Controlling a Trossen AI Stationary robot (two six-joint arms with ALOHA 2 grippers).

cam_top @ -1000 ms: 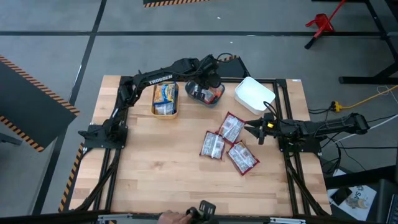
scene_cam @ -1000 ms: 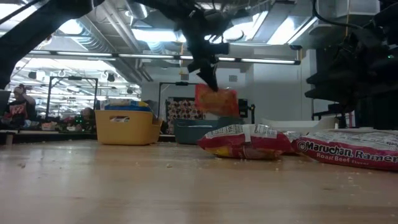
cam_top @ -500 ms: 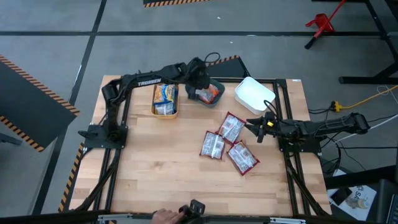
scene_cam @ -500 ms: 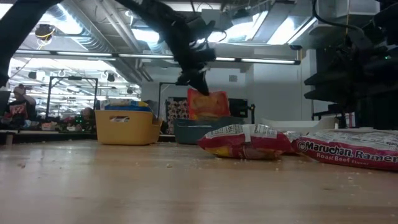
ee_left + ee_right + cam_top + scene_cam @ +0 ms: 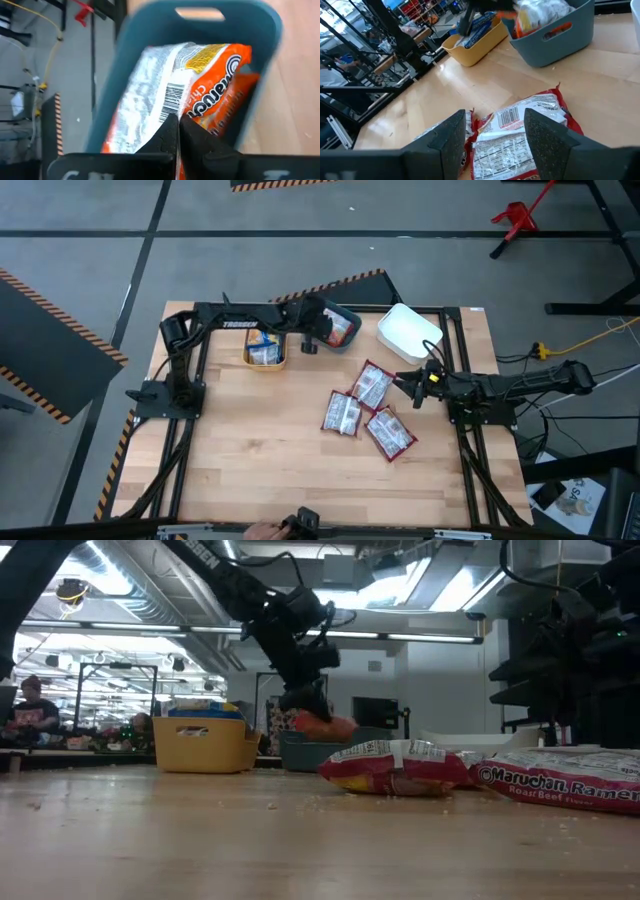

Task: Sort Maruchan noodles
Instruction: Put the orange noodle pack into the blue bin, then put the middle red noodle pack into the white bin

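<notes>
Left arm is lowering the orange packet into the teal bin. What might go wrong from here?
1. The left pincer is shut on the orange packet, which lies tilted on another orange packet in the teal bin; on release it may lean over the rim.
2. The arm reaches across the yellow bin, so pulling back low might nudge it.
3. The three dark red packets overlap near the open right pincer; a grab may catch two.
</notes>
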